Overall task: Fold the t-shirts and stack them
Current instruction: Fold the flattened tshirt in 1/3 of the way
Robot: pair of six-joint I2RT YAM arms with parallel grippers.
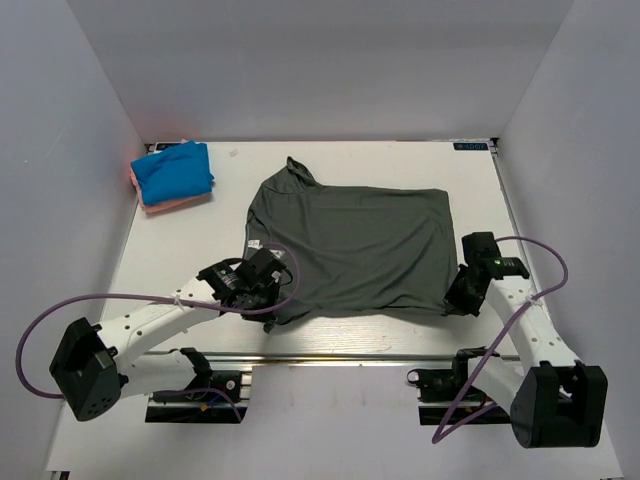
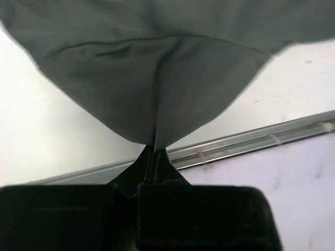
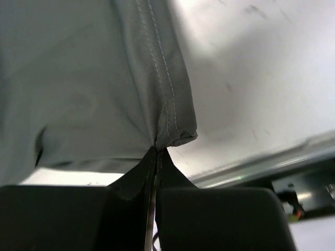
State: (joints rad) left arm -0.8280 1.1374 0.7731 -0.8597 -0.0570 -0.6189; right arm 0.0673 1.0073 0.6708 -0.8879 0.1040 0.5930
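Observation:
The large dark grey-green t-shirt (image 1: 350, 250) lies spread in the middle of the table, with a small white neck label at its left edge. My left gripper (image 1: 272, 300) is shut on its near left corner; the left wrist view shows the cloth (image 2: 157, 89) pinched between the fingertips. My right gripper (image 1: 462, 297) is shut on its near right corner, where the stitched hem (image 3: 167, 104) runs into the closed jaws. A folded bright blue t-shirt (image 1: 172, 170) lies on a folded salmon-pink one (image 1: 175, 203) at the far left corner.
White walls enclose the table on the left, back and right. A metal rail (image 1: 340, 355) runs along the near table edge in front of the arm bases. Purple cables loop beside both arms.

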